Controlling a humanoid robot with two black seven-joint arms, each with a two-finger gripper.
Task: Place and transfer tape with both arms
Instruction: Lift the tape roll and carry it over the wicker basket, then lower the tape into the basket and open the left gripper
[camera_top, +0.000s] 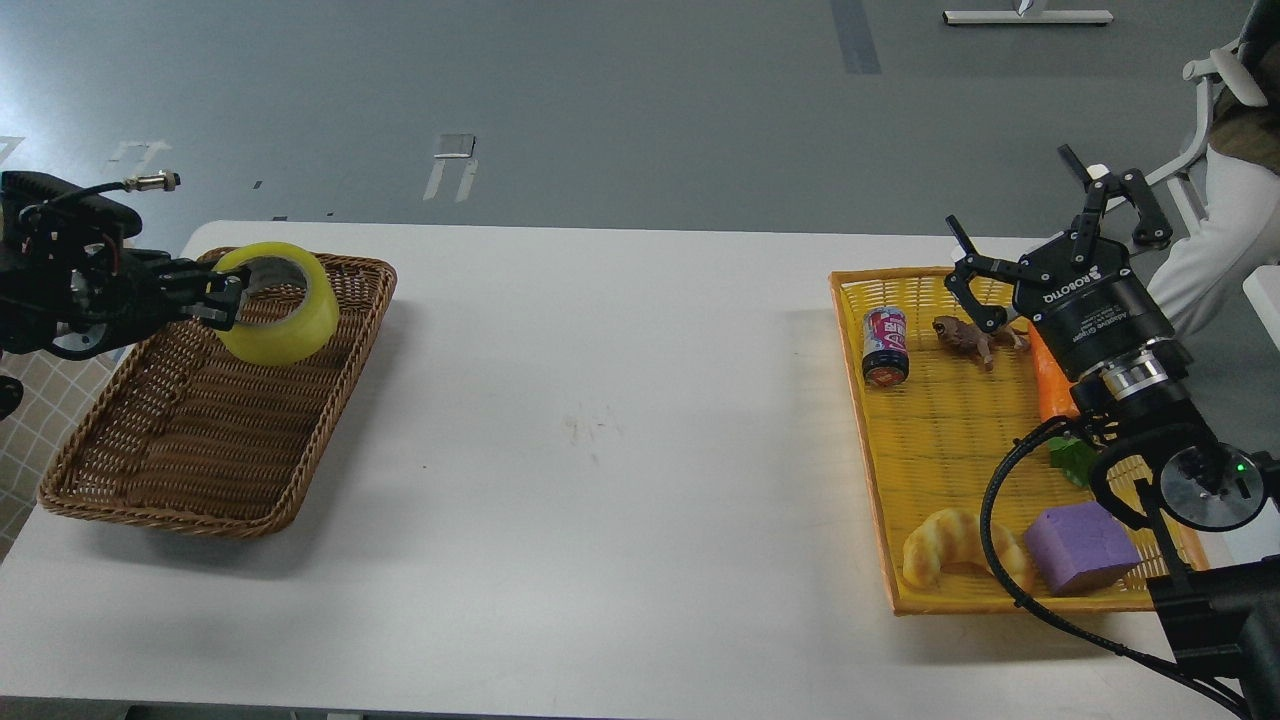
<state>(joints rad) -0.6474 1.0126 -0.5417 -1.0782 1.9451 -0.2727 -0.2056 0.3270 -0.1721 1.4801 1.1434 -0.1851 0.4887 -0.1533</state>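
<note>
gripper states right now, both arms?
Left gripper: closed on the tape, held above the brown wicker basket.
Right gripper: open, holding nothing, above the yellow tray.

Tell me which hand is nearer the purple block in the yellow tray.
Right. The right hand is open above the far end of the yellow plastic tray, with the purple foam block at its near end. The left hand, gripping the yellow tape roll, is across the table.

Wide roll of translucent yellow packing tape (277, 303), pale core showing (hollow faces up and left), tilted, held off brown wicker basket (190, 450) floor near far end. Left black claw (222, 300) pinches its rim.
</note>
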